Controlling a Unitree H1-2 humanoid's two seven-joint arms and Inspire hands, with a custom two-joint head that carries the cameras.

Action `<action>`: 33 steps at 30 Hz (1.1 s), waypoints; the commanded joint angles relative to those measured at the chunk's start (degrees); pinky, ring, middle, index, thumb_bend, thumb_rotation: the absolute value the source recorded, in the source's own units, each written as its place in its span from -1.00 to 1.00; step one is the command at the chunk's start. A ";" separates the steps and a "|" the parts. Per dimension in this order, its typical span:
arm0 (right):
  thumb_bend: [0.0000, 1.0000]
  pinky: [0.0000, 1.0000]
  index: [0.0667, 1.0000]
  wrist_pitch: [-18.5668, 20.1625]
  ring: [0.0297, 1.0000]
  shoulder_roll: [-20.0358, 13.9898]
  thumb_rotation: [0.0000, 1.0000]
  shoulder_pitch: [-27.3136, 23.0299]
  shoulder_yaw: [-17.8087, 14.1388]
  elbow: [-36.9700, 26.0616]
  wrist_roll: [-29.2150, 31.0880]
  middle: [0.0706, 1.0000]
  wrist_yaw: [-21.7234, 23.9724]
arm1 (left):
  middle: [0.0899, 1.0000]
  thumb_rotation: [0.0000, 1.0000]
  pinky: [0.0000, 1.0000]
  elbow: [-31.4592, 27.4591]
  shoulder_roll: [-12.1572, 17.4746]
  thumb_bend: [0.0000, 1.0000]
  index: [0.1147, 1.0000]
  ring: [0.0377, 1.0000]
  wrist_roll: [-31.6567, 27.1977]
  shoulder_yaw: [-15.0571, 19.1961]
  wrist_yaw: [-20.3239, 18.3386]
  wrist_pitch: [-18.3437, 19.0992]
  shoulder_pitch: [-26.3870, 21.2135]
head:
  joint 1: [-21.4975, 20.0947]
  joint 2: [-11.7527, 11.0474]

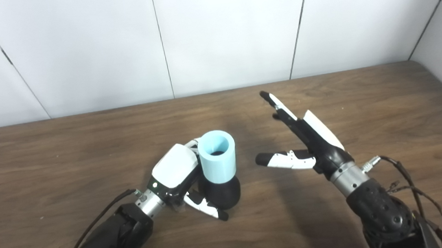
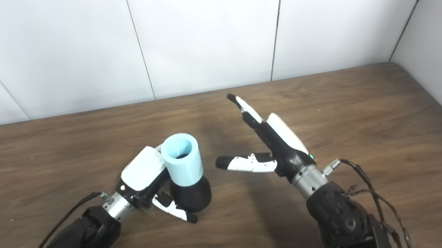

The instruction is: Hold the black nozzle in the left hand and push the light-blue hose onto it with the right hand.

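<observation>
Light-blue hose (image 1: pixel 217 155) sits seated over black nozzle (image 1: pixel 220 193), just above the tabletop (image 1: pixel 361 101). Left hand (image 1: pixel 175 175) grips the nozzle. Right hand (image 1: pixel 301 141) is empty, fingers spread, apart from the hose. Hose bore shows only the dark nozzle tip inside. Risk: the upright assembly may topple if the left grip loosens.
</observation>
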 commanded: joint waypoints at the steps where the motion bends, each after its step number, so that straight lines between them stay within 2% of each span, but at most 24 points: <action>1: 0.95 0.93 1.00 -6.77 1.00 -1.66 0.85 -1.72 1.44 -4.54 -6.88 1.00 -1.98 | -0.14 -1.00 0.68 9.84 -2.28 0.01 -0.22 -0.01 2.92 -4.77 -3.74 2.08 9.40 | 0.01 0.03; 3: 0.93 0.99 1.00 -8.04 1.00 -1.51 0.88 -1.76 2.82 -6.03 -10.67 1.00 -1.58 | -0.14 -1.00 0.69 9.66 -2.29 0.01 -0.22 -0.01 3.07 -4.86 -4.14 2.42 9.33 | 0.06 0.03; 7: 0.88 1.00 1.00 -9.99 1.00 -0.59 0.79 -2.15 4.64 -8.36 -14.73 1.00 -0.86 | -0.13 -1.00 0.70 9.70 -2.50 0.00 -0.24 0.01 3.36 -5.04 -4.62 2.96 9.01 | -0.10 0.09; 18: 0.80 0.98 0.99 -13.88 1.00 -0.99 0.69 -2.06 4.66 -9.02 -19.03 1.00 0.12 | -0.15 -1.00 0.67 11.46 -3.57 0.01 -0.22 0.01 2.79 -4.97 -4.01 2.54 8.23 | 0.44 -0.41; 22: 0.81 0.99 0.93 -15.55 1.00 -0.90 0.65 -1.59 5.21 -9.37 -21.58 0.98 1.18 | -0.16 -1.00 0.68 10.59 -3.47 0.01 -0.20 0.00 2.87 -5.06 -5.24 3.22 8.24 | 0.55 -0.42; 25: 0.84 1.00 0.91 -15.58 1.00 -0.29 0.50 -1.02 5.76 -9.26 -22.05 0.97 3.15 | -0.16 -1.00 0.68 10.33 -3.45 0.01 -0.20 0.01 2.86 -5.04 -5.46 3.44 8.37 | 0.65 -0.39; 29: 0.84 0.99 0.84 -15.66 1.00 0.04 0.49 -0.62 6.73 -8.54 -23.40 0.90 5.51 | -0.17 -1.00 0.68 9.84 -3.34 0.01 -0.18 0.00 2.92 -5.00 -5.20 3.43 8.62 | 0.75 -0.22; 33: 0.84 0.91 0.77 -16.08 1.00 0.30 0.47 -0.18 7.31 -7.12 -24.01 0.85 5.88 | -0.17 -1.00 0.65 9.39 -3.11 0.01 -0.18 0.00 2.89 -4.98 -5.33 3.35 8.75 | 0.74 -0.13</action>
